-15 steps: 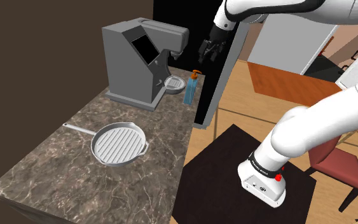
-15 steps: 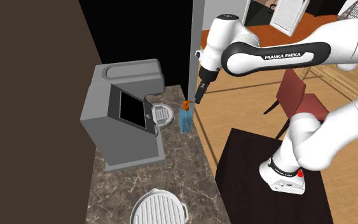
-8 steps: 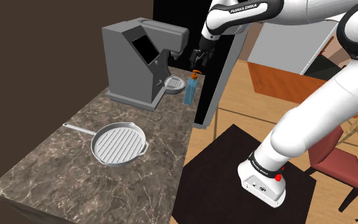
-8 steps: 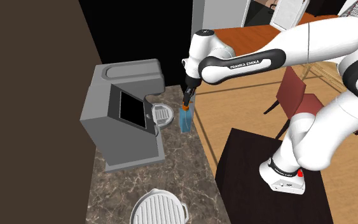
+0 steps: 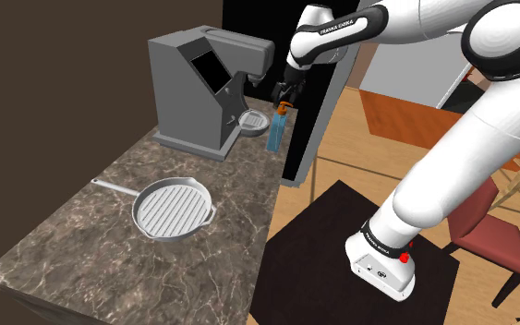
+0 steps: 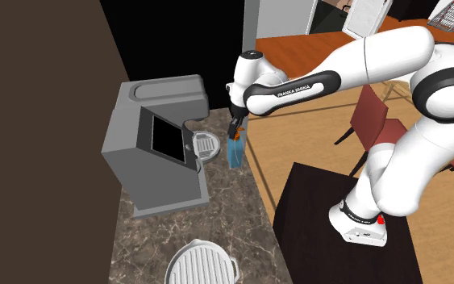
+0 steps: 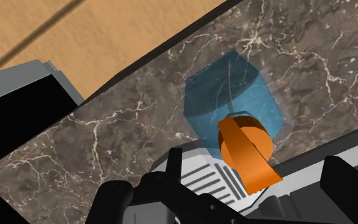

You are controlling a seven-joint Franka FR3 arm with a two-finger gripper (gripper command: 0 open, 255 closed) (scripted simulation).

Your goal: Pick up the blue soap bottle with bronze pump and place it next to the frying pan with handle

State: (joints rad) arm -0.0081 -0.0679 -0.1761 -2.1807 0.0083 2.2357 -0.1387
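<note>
The translucent blue soap bottle (image 5: 274,136) with an orange-bronze pump (image 5: 284,108) stands upright at the counter's far end, close to the edge and beside the coffee machine's drip tray. My gripper (image 5: 284,95) hangs directly over the pump, open, fingers pointing down. In the second exterior view the gripper (image 6: 235,129) sits just above the bottle (image 6: 235,152). In the wrist view the pump (image 7: 244,149) and the blue body (image 7: 234,95) lie between my spread fingers (image 7: 173,168), which touch nothing. The grey ridged frying pan (image 5: 170,210) with a long handle lies nearer on the counter.
A large grey coffee machine (image 5: 202,88) stands at the counter's far end, its round drip tray (image 5: 253,118) close to the bottle. A dark panel edge (image 5: 308,138) rises just beyond the bottle. The marble counter (image 5: 110,249) stretches toward the pan (image 6: 203,265).
The arm has swung toward the shoulder view's left and lowered, bringing the gripper from beside the dark panel to directly over the bottle's pump. The fingers stayed open; the bottle has not moved.
</note>
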